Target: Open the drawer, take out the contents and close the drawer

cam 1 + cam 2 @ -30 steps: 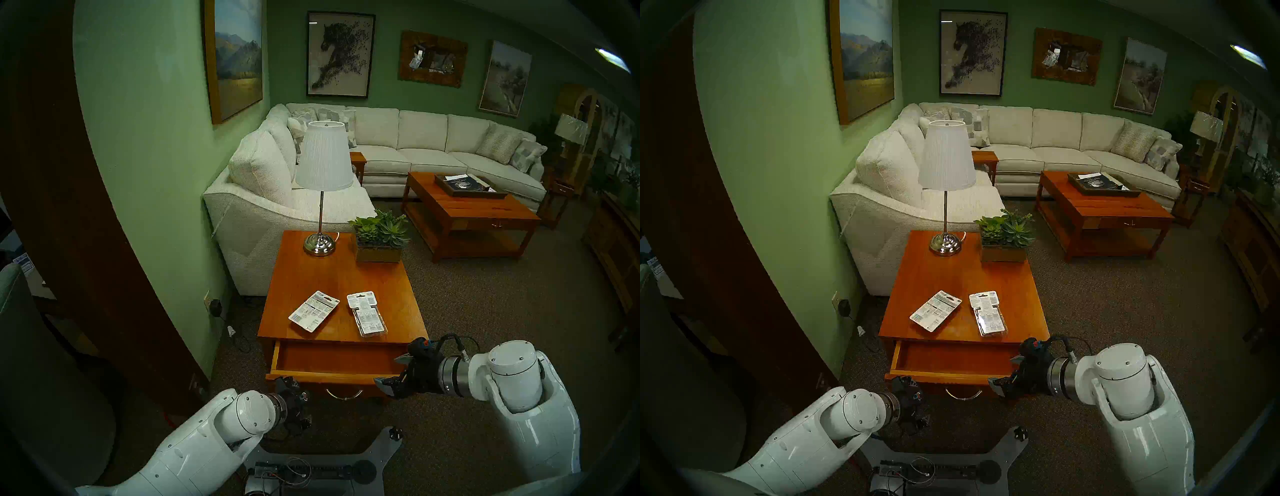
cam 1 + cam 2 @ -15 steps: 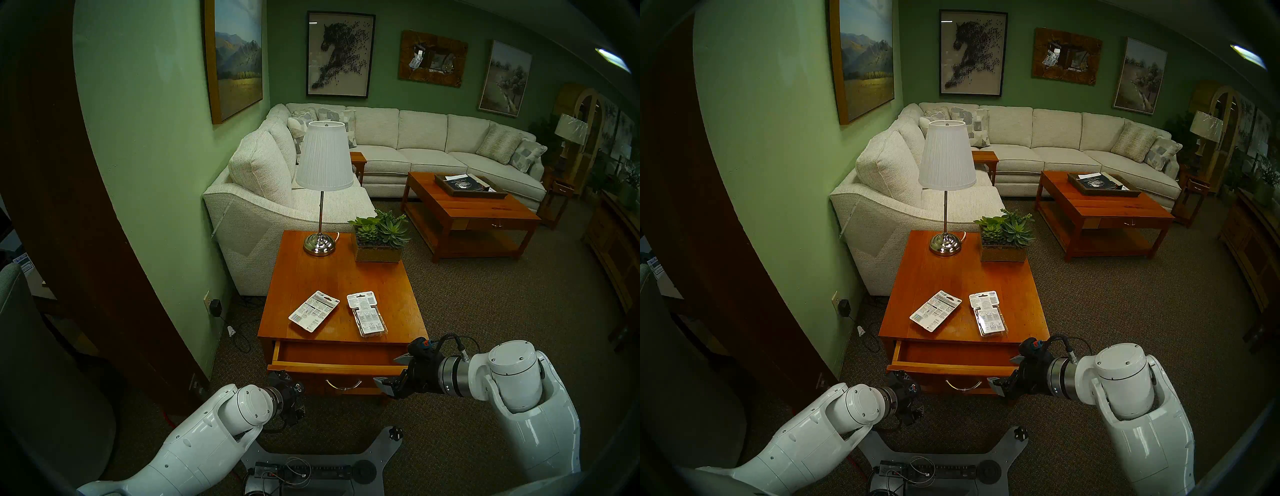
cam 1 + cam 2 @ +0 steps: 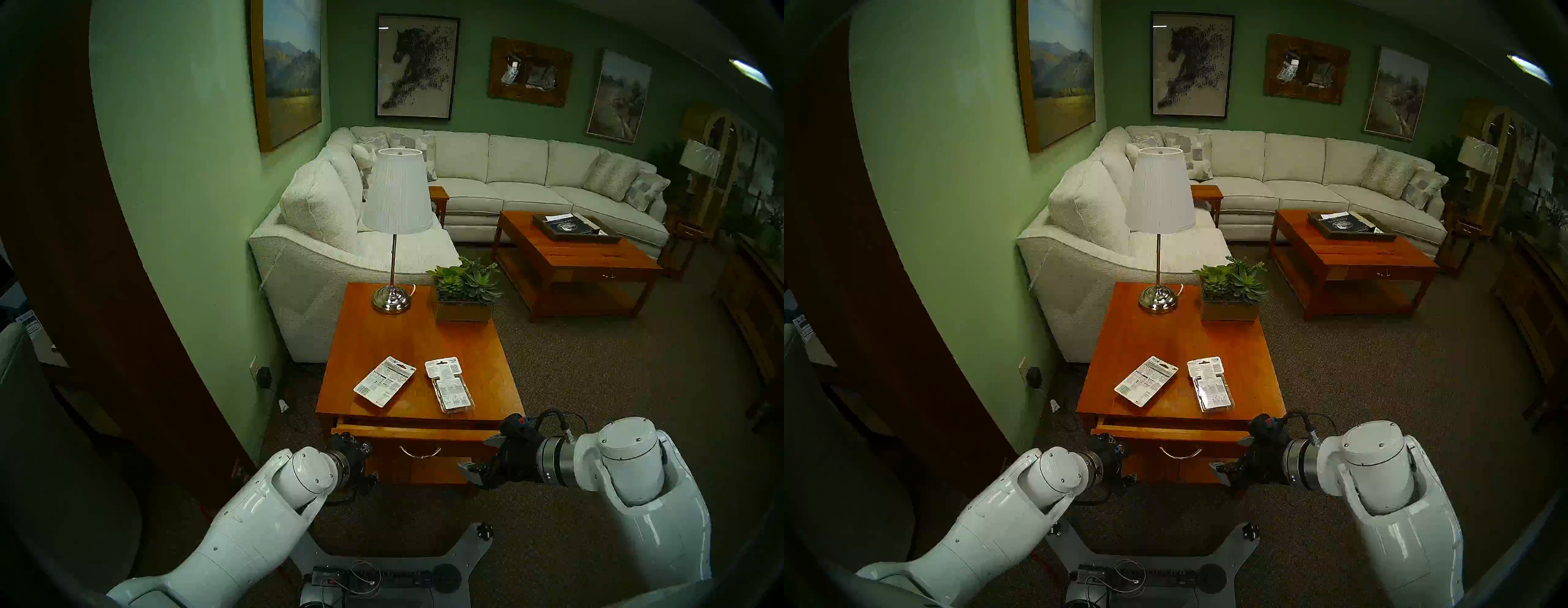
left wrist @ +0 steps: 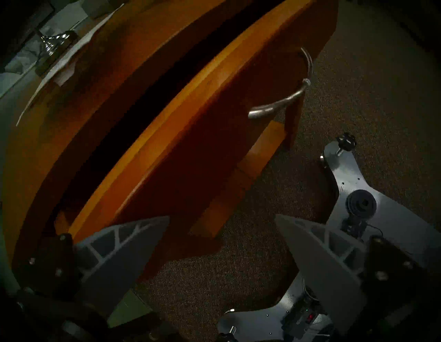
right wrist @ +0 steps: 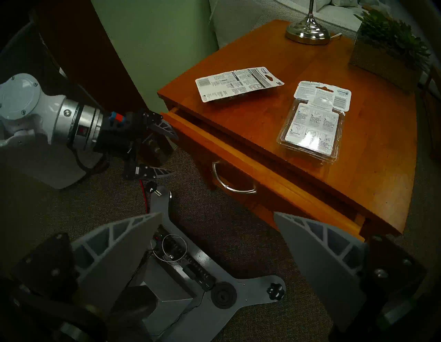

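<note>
The orange-brown drawer (image 3: 418, 437) of the side table stands out only a little, with a narrow dark gap above its front (image 4: 191, 133). Its silver handle (image 5: 232, 181) hangs free. The contents lie on the tabletop: a flat white printed card (image 3: 384, 381) and a clear blister pack (image 3: 450, 384) to its right. My left gripper (image 5: 170, 152) is open, and its upper finger (image 5: 167, 130) is against the drawer's left front corner. Just off the drawer's right end, my right gripper (image 3: 477, 454) is open and empty.
A lamp (image 3: 392, 297) and a succulent planter (image 3: 464, 297) stand at the back of the side table (image 3: 407, 339). A white sofa (image 3: 305, 271) is beyond it, a green wall on the left, and my grey base (image 3: 382, 573) on the carpet below.
The drawer has slid from wide open to nearly shut. My left arm has moved forward with it at its left front corner. The right arm has stayed still.
</note>
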